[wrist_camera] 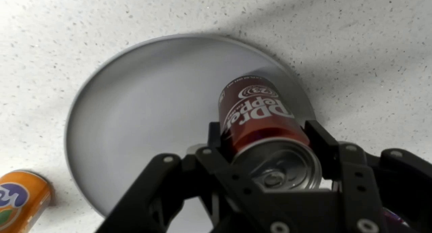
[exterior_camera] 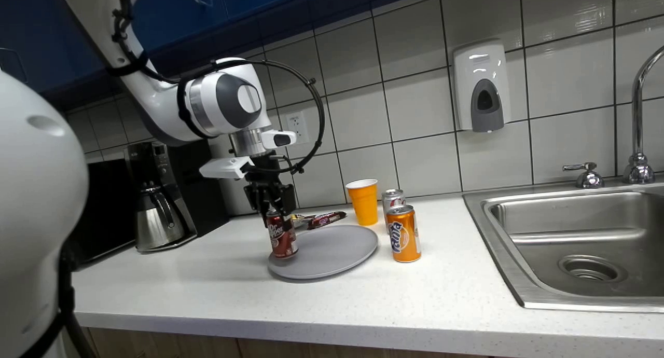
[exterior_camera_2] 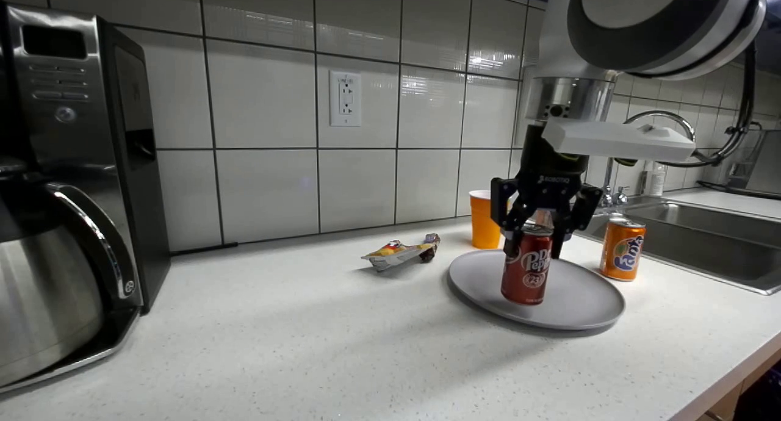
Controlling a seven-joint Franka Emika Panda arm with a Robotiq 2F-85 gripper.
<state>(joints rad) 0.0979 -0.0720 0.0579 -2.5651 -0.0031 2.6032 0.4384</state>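
My gripper (exterior_camera_2: 534, 248) is shut on a dark red Dr Pepper can (exterior_camera_2: 526, 277), with one finger on each side of its upper part. The wrist view shows the can (wrist_camera: 256, 108) between both black fingers (wrist_camera: 263, 135), its silver lid toward the camera. The can is roughly upright over the edge part of a round grey plate (exterior_camera: 342, 244). I cannot tell whether its base touches the plate or hangs just above it. An orange Fanta can (exterior_camera: 403, 238) stands beside the plate; it also shows in the wrist view (wrist_camera: 20, 199). A silver can (exterior_camera: 393, 197) stands behind it.
An orange cup (exterior_camera: 364, 202) stands behind the plate. Snack wrappers (exterior_camera_2: 399, 254) lie near the wall. A coffee maker (exterior_camera_2: 73, 165) with a steel carafe stands at the far end of the counter. A steel sink (exterior_camera: 570, 233) with a faucet (exterior_camera: 638, 129) is at the opposite end.
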